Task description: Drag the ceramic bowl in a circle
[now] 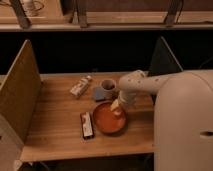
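The ceramic bowl (pixel 107 119) is a wide, shallow orange-red dish on the wooden table (pixel 55 125), near its front middle. My white arm reaches in from the right, and the gripper (pixel 117 107) hangs down over the bowl's far right rim, touching or just inside it. The arm's large white body fills the right side of the view and hides the table's right part.
A small white mug (pixel 108 88) with a dark inside stands just behind the bowl beside a blue block. A tilted packet (pixel 80 86) lies to its left. A dark snack bar (pixel 87 125) lies left of the bowl. Wooden dividers stand at both table sides.
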Robot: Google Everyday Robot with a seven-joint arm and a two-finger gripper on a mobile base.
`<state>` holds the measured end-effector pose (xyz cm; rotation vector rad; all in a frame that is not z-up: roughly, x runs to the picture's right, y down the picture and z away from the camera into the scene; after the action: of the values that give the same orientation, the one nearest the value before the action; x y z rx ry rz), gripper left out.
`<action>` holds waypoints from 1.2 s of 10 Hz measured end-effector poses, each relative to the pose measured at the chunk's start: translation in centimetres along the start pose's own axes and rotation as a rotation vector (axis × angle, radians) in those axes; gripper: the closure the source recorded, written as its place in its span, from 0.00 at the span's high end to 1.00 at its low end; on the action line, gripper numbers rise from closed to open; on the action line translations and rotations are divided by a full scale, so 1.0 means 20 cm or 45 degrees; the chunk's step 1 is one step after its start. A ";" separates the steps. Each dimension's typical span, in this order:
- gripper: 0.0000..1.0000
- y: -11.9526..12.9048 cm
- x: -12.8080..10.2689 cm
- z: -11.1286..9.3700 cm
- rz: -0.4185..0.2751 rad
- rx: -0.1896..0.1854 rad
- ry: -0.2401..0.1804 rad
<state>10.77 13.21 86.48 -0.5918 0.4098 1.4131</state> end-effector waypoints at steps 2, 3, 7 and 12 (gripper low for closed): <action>0.80 0.04 0.01 0.11 -0.009 -0.024 0.056; 0.74 0.07 0.01 0.16 -0.010 -0.032 0.075; 0.36 0.07 -0.06 0.12 0.018 -0.008 0.033; 0.00 0.14 -0.06 0.00 -0.001 -0.038 -0.064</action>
<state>7.92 12.42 86.80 -0.5794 0.3491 1.4324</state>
